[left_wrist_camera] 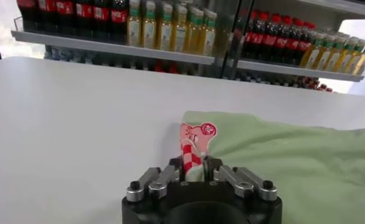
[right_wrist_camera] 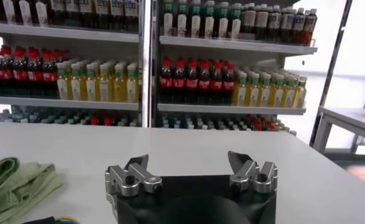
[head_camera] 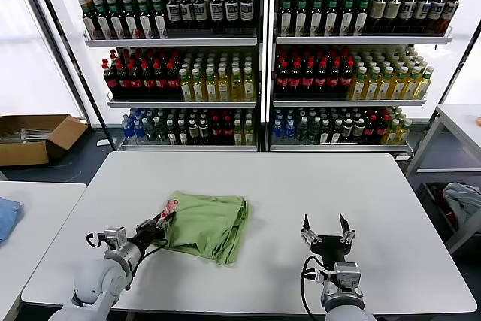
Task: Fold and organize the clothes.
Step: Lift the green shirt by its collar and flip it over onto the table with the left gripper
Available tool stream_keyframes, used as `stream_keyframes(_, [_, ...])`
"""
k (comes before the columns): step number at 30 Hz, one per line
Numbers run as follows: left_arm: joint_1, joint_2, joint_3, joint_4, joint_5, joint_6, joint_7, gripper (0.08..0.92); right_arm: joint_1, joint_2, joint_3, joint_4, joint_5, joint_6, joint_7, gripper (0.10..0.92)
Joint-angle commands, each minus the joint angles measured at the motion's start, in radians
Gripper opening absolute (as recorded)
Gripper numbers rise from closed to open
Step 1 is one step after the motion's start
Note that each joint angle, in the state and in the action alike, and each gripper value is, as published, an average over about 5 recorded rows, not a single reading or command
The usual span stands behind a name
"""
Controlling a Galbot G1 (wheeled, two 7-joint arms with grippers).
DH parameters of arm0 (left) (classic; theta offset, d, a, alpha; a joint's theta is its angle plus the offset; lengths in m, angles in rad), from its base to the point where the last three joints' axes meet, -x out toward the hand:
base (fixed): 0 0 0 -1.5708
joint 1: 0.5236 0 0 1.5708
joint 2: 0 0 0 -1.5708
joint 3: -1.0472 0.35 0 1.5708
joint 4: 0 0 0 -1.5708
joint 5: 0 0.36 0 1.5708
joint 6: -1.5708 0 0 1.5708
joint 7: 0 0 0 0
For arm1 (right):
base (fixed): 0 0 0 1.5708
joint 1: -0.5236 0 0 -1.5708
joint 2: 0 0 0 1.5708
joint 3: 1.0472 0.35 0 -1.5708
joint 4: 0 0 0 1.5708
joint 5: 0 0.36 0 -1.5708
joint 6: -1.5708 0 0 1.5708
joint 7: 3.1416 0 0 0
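A light green shirt (head_camera: 207,225) lies folded in a bundle on the white table (head_camera: 316,186), left of centre. Its red-and-white print shows at the left edge (head_camera: 171,206). My left gripper (head_camera: 161,221) is closing on that printed edge; in the left wrist view the striped cloth (left_wrist_camera: 192,155) sits between the jaws, with green cloth (left_wrist_camera: 292,164) spreading away. My right gripper (head_camera: 325,224) is open and empty over bare table to the right of the shirt; the shirt's edge (right_wrist_camera: 15,182) shows far to its side.
Shelves of bottles (head_camera: 255,58) stand behind the table. A cardboard box (head_camera: 30,137) is on the floor at the left. A second table (head_camera: 30,216) with a blue cloth (head_camera: 7,216) is at the left, another table (head_camera: 458,122) at the right.
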Motion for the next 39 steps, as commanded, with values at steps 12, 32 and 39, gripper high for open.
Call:
stream_keyframes(12, [0.07, 0.045, -0.181, -0.08, 0.021, -0.099, -0.009, 0.097, 0.069, -0.026, -0.02, -0.008, 0.023, -0.028, 0.019, 0.823])
stream_keyframes(32, [0.058, 0.313, -0.47, 0.011, 0.026, -0.083, 0.005, 0.097, 0.07, -0.059, -0.002, -0.011, 0.092, -0.007, 0.022, 0.823])
stream_keyframes(39, [0.101, 0.176, -0.244, -0.373, 0.033, -0.013, -0.087, 0.097, 0.009, -0.048, 0.028, 0.008, 0.08, 0.003, 0.033, 0.823])
